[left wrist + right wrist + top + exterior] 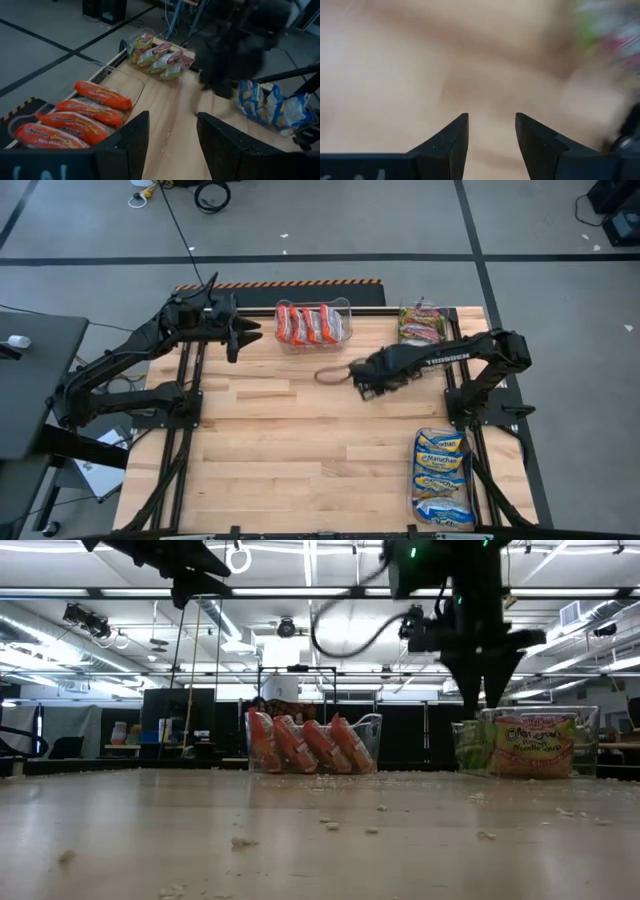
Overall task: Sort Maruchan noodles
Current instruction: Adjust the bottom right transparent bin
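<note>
Red-and-white Maruchan packets (312,323) stand on edge in a clear bin at the table's far middle, also seen in the left wrist view (82,117) and the low view (308,745). Green-and-pink packets (422,322) fill a bin at the far right. Blue-and-yellow packets (442,475) lie in a bin at the near right. My left gripper (245,335) hovers open and empty just left of the red bin (172,117). My right gripper (362,385) hangs open and empty above bare wood at mid-table (491,117).
The wooden table top (280,450) is bare in its left and near middle parts, with small crumbs (240,840) scattered on it. A cable loop (330,375) hangs beside the right gripper. Metal frame rails run along both side edges.
</note>
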You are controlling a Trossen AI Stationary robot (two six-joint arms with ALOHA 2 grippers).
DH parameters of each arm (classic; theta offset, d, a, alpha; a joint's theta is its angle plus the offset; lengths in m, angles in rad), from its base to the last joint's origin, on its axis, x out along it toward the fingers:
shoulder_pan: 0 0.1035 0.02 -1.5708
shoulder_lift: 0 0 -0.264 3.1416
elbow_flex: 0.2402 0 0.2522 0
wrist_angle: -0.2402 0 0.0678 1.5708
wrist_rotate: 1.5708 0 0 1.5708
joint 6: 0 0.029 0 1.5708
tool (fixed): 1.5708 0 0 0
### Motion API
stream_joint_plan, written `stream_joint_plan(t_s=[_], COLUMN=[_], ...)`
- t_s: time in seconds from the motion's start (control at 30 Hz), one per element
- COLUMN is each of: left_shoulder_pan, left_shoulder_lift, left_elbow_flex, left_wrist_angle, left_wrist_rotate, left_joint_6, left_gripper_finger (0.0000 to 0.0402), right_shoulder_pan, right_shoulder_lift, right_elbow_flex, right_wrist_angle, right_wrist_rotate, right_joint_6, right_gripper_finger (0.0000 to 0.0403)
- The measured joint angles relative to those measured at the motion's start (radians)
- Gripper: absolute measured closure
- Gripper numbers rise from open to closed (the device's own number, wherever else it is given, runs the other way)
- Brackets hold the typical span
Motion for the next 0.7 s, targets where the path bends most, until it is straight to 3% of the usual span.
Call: stream_joint_plan(t_s=[0.13, 0.23, 0.4, 0.57, 0.7], left_shoulder_pan=[-0.004, -0.011, -0.036, -0.075, -0.119], left_shoulder_lift=[-0.001, -0.001, -0.001, -0.001, -0.001], left_elbow_flex=[0.0, 0.0, 0.0, 0.0, 0.0], left_wrist_angle=[0.057, 0.115, 0.148, 0.091, 0.022], left_wrist_rotate=[0.024, 0.07, 0.105, 0.105, 0.106], left_joint_6=[-0.039, -0.075, -0.109, -0.132, -0.167], left_gripper_finger=[0.023, 0.023, 0.023, 0.023, 0.023], right_shoulder_pan=[0.106, 0.192, 0.324, 0.402, 0.429], right_shoulder_lift=[0.0, 0.0, 0.001, 0.001, 0.001], right_elbow_flex=[0.016, -0.019, -0.098, -0.106, -0.106], right_wrist_angle=[-0.012, -0.006, -0.058, -0.208, -0.114], right_wrist_rotate=[-0.184, -0.254, -0.314, -0.271, -0.303], right_joint_6=[0.03, 0.07, 0.185, 0.311, 0.291], right_gripper_finger=[0.0235, 0.0235, 0.0235, 0.0235, 0.0235])
